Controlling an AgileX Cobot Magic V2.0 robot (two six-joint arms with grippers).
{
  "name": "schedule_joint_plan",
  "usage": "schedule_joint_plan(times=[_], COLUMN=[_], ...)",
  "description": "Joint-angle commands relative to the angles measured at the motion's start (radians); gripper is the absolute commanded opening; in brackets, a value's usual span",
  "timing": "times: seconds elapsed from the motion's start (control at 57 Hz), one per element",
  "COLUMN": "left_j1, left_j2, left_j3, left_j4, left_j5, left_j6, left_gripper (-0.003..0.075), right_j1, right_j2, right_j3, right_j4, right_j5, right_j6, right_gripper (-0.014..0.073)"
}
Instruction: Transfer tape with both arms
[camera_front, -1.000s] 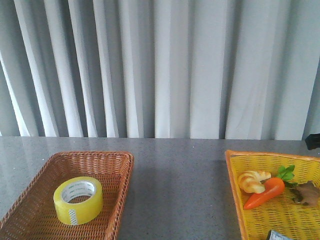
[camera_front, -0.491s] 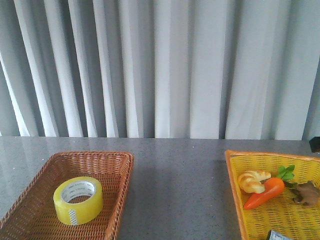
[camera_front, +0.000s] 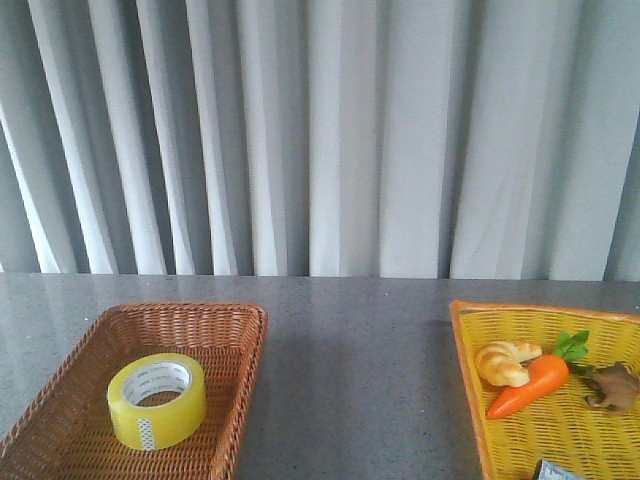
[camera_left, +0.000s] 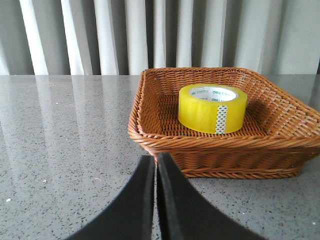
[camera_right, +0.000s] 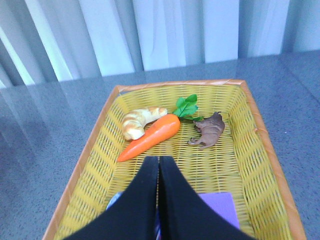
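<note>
One tape (camera_front: 156, 400), a yellow roll with a white printed core, lies flat with its hole up inside the brown basket (camera_front: 232, 330) at the near left of the table (camera_front: 350, 380). It sits toward the basket's middle, clear of the woven walls. Left gripper (camera_left: 155, 172): black fingers pressed together, nothing between them, low over the table just outside the basket's rim, apart from the tape. Right gripper (camera_right: 159, 175): fingers likewise together and holding nothing, above the yellow basket (camera_right: 260, 135) at the near right. Contents of that basket: carrot (camera_right: 150, 135) with green leaves, bread (camera_right: 137, 121) touching the carrot's thick end, brown animal figure (camera_right: 210, 130) just beside the leaves, and a purple item (camera_right: 220, 206) partly hidden by the gripper. Neither arm shows in the front view. Grey table between the baskets; pale pleated curtain (camera_front: 330, 130) along the far edge.
</note>
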Motion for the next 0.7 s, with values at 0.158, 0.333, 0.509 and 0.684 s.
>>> schedule_joint_plan(times=[0.158,0.333,0.509,0.684], left_j1=[-0.001,-0.001,-0.001,-0.001], left_j2=[-0.016,-0.016,-0.016,-0.016], left_j3=[-0.008,-0.008,-0.008,-0.008], left_j4=[-0.002,-0.002,-0.002,-0.002], left_j5=[-0.066,-0.066,-0.066,-0.066], left_j6=[-0.008,-0.008,-0.008,-0.008], left_gripper=[-0.0006,-0.0006,-0.0006,-0.0006], right_j1=[-0.002,-0.002,-0.002,0.009], right_j2=[-0.444,-0.547,-0.547,-0.547], right_j3=[0.369,0.518,0.605,0.700], right_j4=[0.003,0.003,0.003,-0.002], right_j5=[-0.244,-0.247,-0.284,-0.378], right_j6=[0.000,0.001,0.001,0.001], right_gripper=[-0.0008,-0.0008,-0.0008,-0.0008])
